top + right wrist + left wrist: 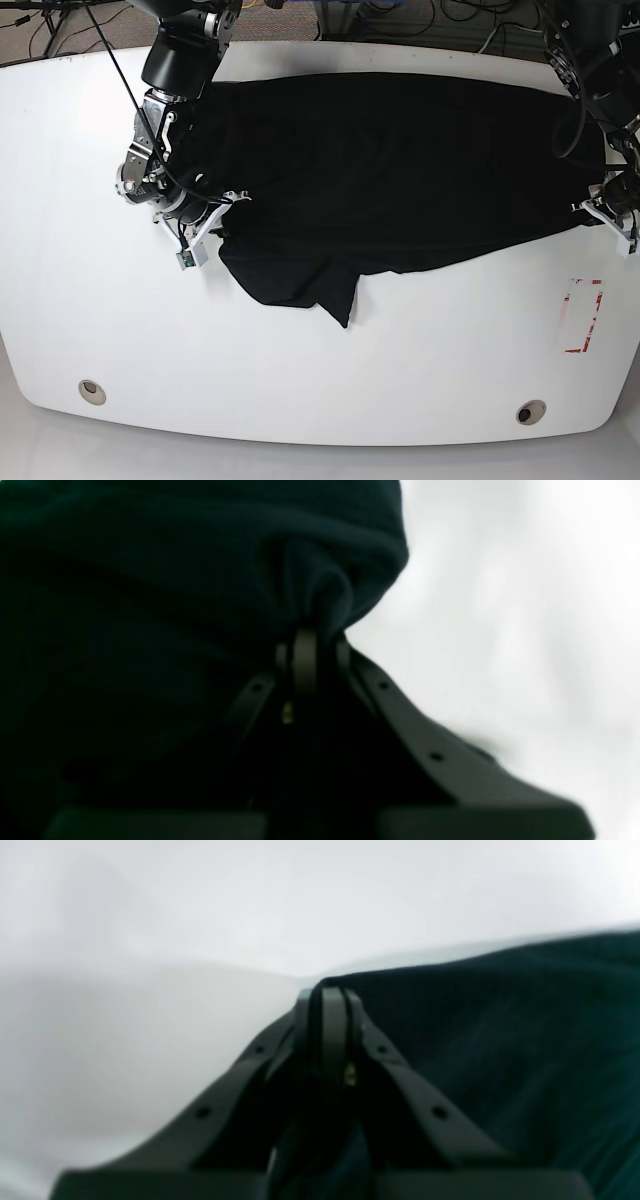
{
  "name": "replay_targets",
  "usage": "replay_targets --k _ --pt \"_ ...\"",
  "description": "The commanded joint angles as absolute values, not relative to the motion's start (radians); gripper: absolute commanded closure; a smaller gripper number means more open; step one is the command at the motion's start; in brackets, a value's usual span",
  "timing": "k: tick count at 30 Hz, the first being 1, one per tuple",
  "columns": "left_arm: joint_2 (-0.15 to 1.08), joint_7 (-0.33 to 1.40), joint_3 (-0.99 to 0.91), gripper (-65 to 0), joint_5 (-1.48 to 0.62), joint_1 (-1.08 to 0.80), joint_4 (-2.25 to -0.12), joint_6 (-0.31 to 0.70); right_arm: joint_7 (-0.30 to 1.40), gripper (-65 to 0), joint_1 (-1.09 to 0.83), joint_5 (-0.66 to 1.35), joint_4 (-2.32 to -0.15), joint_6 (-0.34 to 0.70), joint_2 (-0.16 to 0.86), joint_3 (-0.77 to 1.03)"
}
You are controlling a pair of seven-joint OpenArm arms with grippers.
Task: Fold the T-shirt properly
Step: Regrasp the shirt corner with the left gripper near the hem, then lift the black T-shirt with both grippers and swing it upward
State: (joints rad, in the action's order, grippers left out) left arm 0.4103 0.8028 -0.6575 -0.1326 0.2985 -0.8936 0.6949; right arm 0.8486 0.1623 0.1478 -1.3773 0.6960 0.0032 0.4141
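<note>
Gripping the T-shirt [400,180] — both end effectors clamped on edges.

A white table [320,380] with rounded corners fills the view. Two round holes [92,391] sit near its six o'clock edge. Red tape marks [584,315] lie toward four o'clock.

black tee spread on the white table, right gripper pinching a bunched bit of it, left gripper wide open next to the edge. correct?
Not quite: the left gripper is shut, not wide open. The left wrist view shows its fingers pressed together right at the edge of the T-shirt. The rest holds: the shirt lies spread on the white table, and the right gripper pinches a bunched fold of it.
</note>
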Motion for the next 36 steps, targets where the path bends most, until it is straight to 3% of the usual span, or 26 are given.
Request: replay_targets --k 1,17,36 --pt "0.401 0.808 -0.653 0.0 -0.137 0.309 -0.992 0.698 0.835 0.0 0.180 0.162 -1.451 0.698 0.015 0.414" --pt "0.306 0.954 -0.624 0.0 -0.133 0.351 -1.463 0.698 0.993 0.0 0.285 0.162 -1.633 0.698 0.125 0.374" --pt "0.257 1.139 -0.593 -0.3 -0.128 0.806 -1.661 0.698 1.090 0.0 0.743 0.168 -1.626 0.698 0.328 0.185"
